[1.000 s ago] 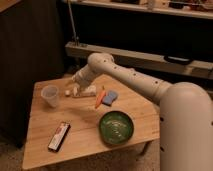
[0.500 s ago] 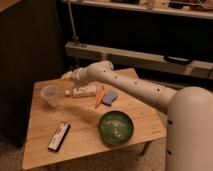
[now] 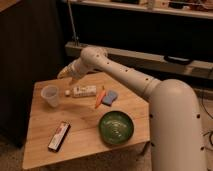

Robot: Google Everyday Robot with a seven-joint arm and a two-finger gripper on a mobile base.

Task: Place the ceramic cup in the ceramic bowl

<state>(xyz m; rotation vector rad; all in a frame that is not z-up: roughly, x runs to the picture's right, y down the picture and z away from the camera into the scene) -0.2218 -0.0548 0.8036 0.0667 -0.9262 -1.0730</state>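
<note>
White and bulky, the robot's arm (image 3: 170,115) fills the right side of the view and reaches up and left across the scene in a long, tapering line dotted with small dark holes. Below it sits a light wooden tabletop (image 3: 85,117), roughly square, with a tall dark cabinet (image 3: 25,50) to its left and a grey shelf (image 3: 150,59) running along the wall behind. On the near right part of the tabletop sits the ceramic bowl (image 3: 116,127), round, shallow and dark green, with a faint pale pattern inside and nothing in it. Near the front left lies a flat rectangular box (image 3: 59,136) with a white top, red print and black sides, set at a slant. Toward the back, a slim white bottle (image 3: 83,91) with a label lies on its side. Left of the bottle, near the tabletop's left edge, the ceramic cup (image 3: 50,96) stands upright, pale and slightly see-through, well apart from the bowl. Right of the bottle lies a small blue pad (image 3: 109,97), with a thin orange stick-like item (image 3: 100,98) just beside it. The gripper (image 3: 65,74) hangs over the back left edge of the tabletop, above and behind the cup and not touching it; whether it is spread or closed cannot be told from this view.
</note>
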